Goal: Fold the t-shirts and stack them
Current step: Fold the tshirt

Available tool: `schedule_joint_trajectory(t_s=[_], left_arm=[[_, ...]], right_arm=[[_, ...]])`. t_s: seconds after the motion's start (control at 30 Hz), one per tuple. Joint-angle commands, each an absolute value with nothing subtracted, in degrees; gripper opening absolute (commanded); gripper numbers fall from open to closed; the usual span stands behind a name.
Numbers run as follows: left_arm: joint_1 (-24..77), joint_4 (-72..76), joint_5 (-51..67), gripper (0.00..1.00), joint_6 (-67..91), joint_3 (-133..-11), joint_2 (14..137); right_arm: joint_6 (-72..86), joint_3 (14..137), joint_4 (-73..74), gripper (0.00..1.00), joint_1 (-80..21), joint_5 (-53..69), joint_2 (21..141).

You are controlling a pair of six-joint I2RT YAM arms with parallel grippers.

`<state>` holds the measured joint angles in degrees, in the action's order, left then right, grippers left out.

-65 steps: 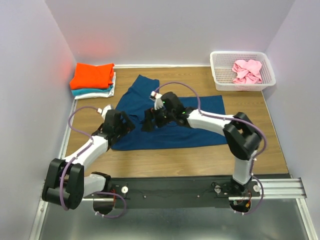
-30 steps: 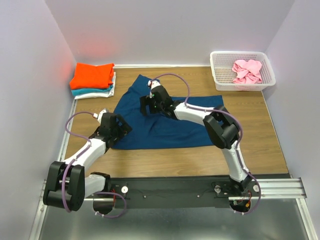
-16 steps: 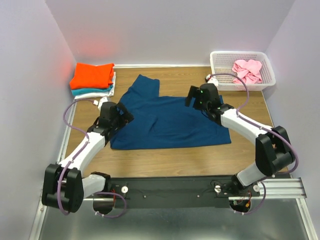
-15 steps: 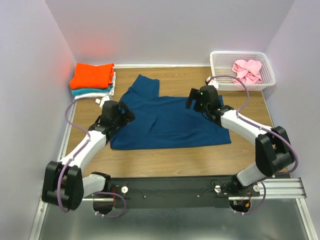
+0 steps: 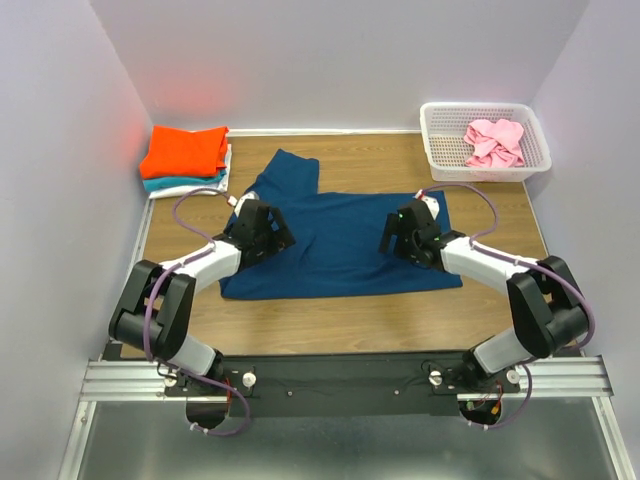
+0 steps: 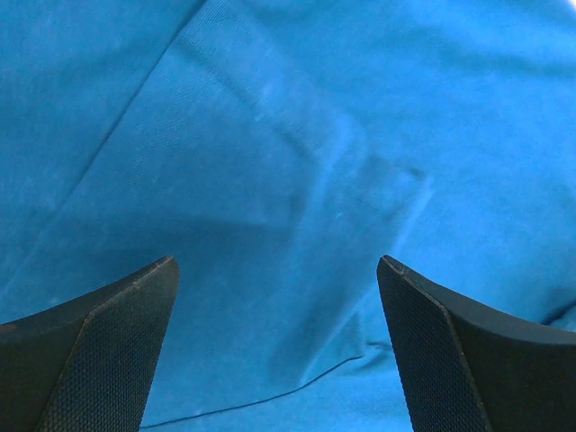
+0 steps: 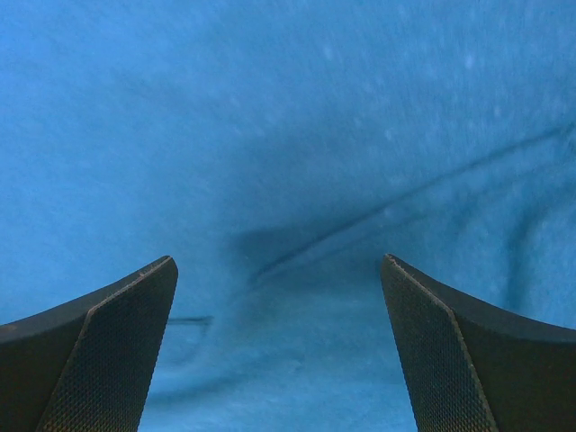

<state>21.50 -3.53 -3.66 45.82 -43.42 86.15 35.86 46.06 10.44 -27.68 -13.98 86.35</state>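
A dark navy-blue t-shirt lies spread on the wooden table, one sleeve pointing up to the far left. My left gripper is open and low over the shirt's left part; blue cloth with a seam fills its view. My right gripper is open and low over the shirt's right part; blue cloth with creases fills its view. Neither holds anything. An orange tee tops a folded stack with teal and white ones at far left. A pink tee lies crumpled in the basket.
A white lattice basket stands at the far right corner. Purple walls close in the left, back and right. The metal rail with the arm bases runs along the near edge.
The right gripper swung from the shirt's upper middle out to the right, then came down onto the right part. The left gripper moved rightwards onto the shirt's left part. The shirt lies flatter.
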Motion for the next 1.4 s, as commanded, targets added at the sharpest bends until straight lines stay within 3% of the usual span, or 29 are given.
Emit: schedule_joint_trajectory(t_s=[0.0, 0.43, 0.87, 1.0, 1.17, 1.37], left_arm=[[21.45, -2.46, -3.6, 0.98, 48.07, -38.78, 85.26], [21.88, -6.24, -3.69, 0.98, 53.08, -27.52, 74.8], [22.76, -8.0, -1.4, 0.98, 56.51, -24.34, 65.04], [22.76, -13.94, -6.22, 0.98, 54.59, -29.07, 64.51], [22.41, -17.22, -13.18, 0.98, 49.05, -43.39, 67.49], [17.41, -19.6, -15.55, 0.98, 40.45, -65.77, 85.03]], right_arm=[[38.67, 43.07, 12.22, 1.0, -27.69, -13.62, 87.71], [44.11, 32.71, 13.62, 1.0, -28.04, -8.09, 78.94], [47.81, 27.07, 16.35, 1.0, -28.65, -7.73, 65.83], [47.37, 29.86, 16.87, 1.0, -28.65, -9.93, 63.03], [44.48, 39.01, 17.49, 1.0, -28.65, -17.82, 62.75], [42.55, 50.42, 17.4, 1.0, -23.92, -24.61, 69.67]])
